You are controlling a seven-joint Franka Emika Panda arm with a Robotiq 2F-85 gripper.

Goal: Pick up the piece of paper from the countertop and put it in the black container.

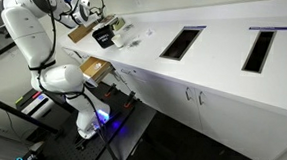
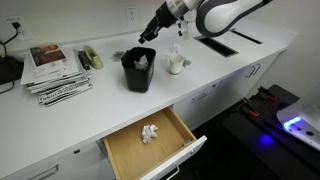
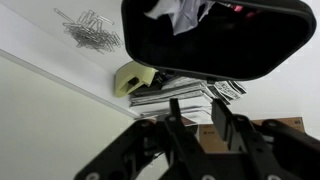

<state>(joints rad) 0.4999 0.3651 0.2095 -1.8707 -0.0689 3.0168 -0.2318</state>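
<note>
The black container (image 2: pixel 137 74) stands on the white countertop (image 2: pixel 210 72); it also shows in the wrist view (image 3: pixel 215 40) and in an exterior view (image 1: pixel 103 37). A crumpled white piece of paper (image 2: pixel 144 60) lies inside it and shows at its mouth in the wrist view (image 3: pixel 185 12). My gripper (image 2: pixel 146 38) hangs just above and behind the container's rim. In the wrist view the gripper (image 3: pixel 197 105) is open, with nothing between its fingers.
An open wooden drawer (image 2: pixel 125 152) below the counter holds another white crumpled scrap (image 2: pixel 150 132). A white cup (image 2: pixel 176 63) stands beside the container. Magazines (image 2: pixel 55 72), a tape dispenser (image 3: pixel 135 78) and paper clips (image 3: pixel 90 30) lie nearby. Dark cut-outs (image 1: pixel 182 42) are set into the counter.
</note>
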